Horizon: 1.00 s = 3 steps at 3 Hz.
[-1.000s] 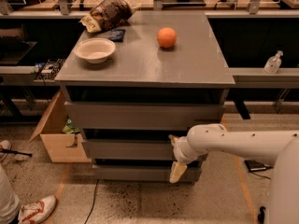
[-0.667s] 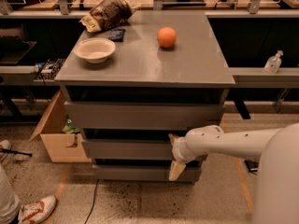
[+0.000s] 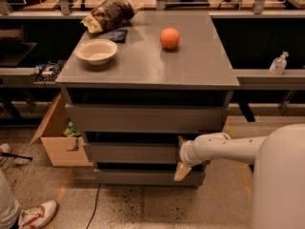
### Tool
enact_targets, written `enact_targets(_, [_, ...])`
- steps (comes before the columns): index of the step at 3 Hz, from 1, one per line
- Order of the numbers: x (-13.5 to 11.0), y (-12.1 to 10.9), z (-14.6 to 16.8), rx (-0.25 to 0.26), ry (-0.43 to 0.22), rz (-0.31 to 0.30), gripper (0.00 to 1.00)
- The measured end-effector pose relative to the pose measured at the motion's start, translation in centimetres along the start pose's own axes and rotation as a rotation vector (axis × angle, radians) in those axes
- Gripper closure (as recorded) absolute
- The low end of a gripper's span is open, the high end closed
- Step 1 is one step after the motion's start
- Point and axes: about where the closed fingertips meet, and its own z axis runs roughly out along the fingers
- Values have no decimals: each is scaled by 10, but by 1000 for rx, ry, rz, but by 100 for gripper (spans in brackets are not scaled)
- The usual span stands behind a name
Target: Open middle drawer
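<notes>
In the camera view, the grey cabinet stands mid-frame with three drawer fronts stacked under its counter point(image 3: 200, 66). The middle drawer point(image 3: 131, 153) is the flat grey front between the top drawer point(image 3: 143, 118) and the bottom drawer point(image 3: 143, 177), with a dark gap above it.

The white arm point(image 3: 224, 147) comes in from the right, out of the robot's body point(image 3: 281, 175) in the lower right corner. The end effector point(image 3: 181, 157) is at the right end of the middle drawer's front. Its fingers stand well apart, one above the other. The upper one pokes up at the front's top edge. The lower, cream-coloured one point(image 3: 182, 171) hangs down past the front's bottom edge, in front of the gap over the bottom drawer. The front's right end lies between the two (whether either finger actually presses on it, I cannot tell). The end effector holds nothing loose.

On the counter, a bowl point(image 3: 96, 50) sits near the left edge. An orange point(image 3: 169, 37) is well apart from it, toward the back and to the right. A crumpled bag point(image 3: 108, 14) lies at the back left, with a small dark packet point(image 3: 118, 35) just in front of it.

On the floor to the left of the cabinet is an open cardboard box point(image 3: 57, 137). A shoe point(image 3: 38, 213) shows at the bottom left. A clear bottle point(image 3: 278, 63) stands on the shelf to the right.
</notes>
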Motion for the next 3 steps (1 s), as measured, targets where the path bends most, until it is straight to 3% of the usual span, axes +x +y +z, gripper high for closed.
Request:
enact_targets(1, [11,-7,15,-1,-3,55,3])
enact_targets(2, [19,-4,23,-19,2,82,26])
enact_targets(3, [29,11,13,-48,35,105,49])
